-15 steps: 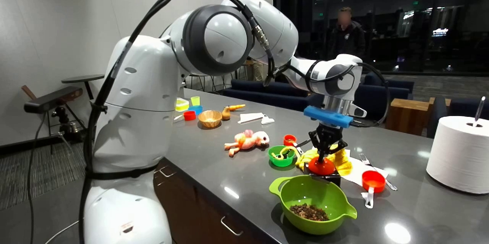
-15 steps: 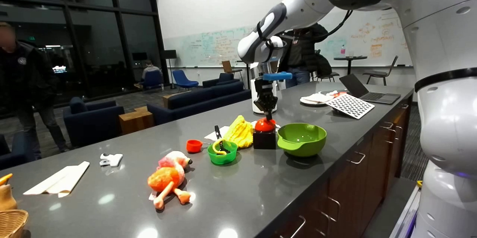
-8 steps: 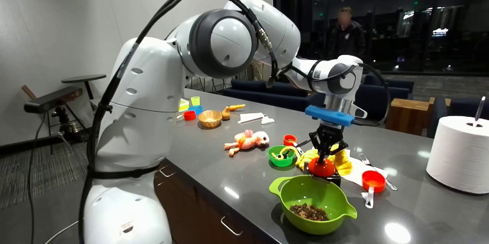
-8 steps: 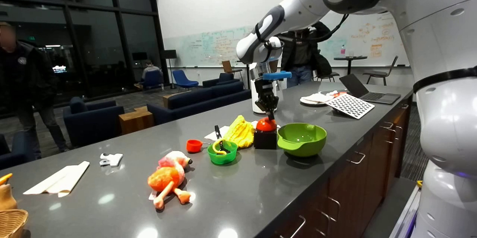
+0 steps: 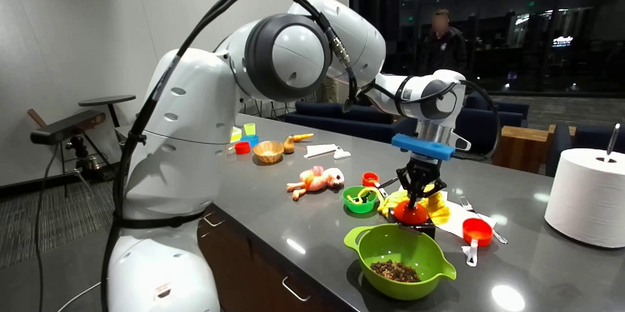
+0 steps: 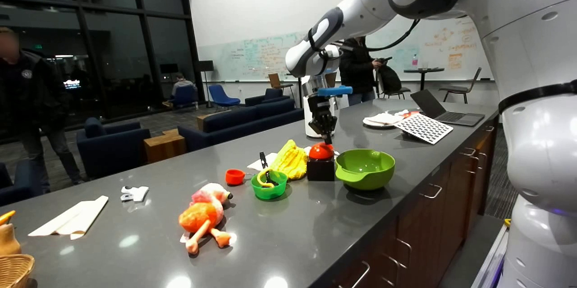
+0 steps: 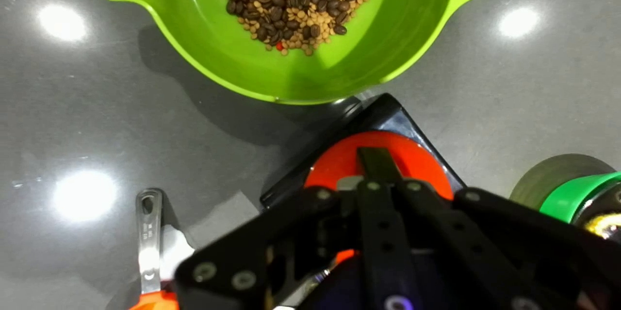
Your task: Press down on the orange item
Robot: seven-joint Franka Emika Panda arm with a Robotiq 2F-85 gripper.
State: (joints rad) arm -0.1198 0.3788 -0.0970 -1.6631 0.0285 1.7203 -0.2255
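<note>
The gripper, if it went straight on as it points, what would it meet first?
The orange dome, right under the shut gripper; they seem to touch, though contact is hard to confirm.

In an exterior view you look from a bit above the desk (image 5: pixel 263 199), close to the robot arm (image 5: pixel 190 165), toward dark windows (image 5: pixel 512 58). In an exterior view you face a whiteboard (image 6: pixel 270 56) across the desk, the arm on the picture's right. The wrist view looks down, very near, past the hand (image 7: pixel 376 167). All three show the green bowl (image 6: pixel 367 180) and orange item (image 6: pixel 321 152).
</note>
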